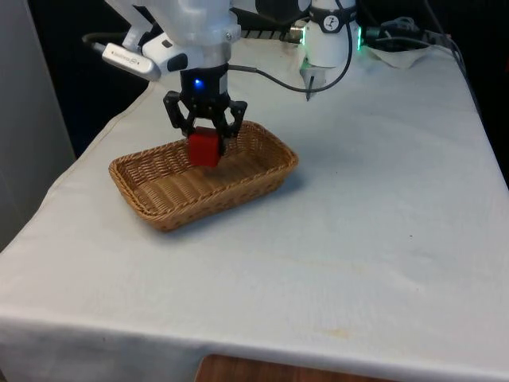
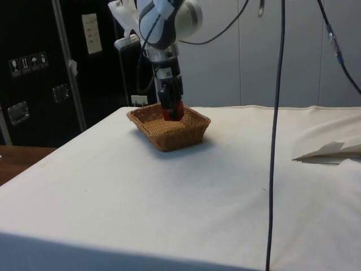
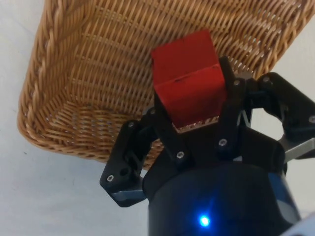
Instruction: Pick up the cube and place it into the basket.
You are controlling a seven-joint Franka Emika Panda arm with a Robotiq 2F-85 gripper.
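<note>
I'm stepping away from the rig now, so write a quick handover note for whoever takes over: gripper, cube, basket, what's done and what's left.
Gripper: shut on the red cube, held between the fingers.
Cube: in the air over the wicker basket, above its inside, not resting on the bottom.
Basket: on the white cloth, toward the front view's left, nothing inside it.
Done: cube picked up and carried over the basket.
Left: lower it, open the fingers to let the cube go inside the basket, then pull the arm away.
</note>
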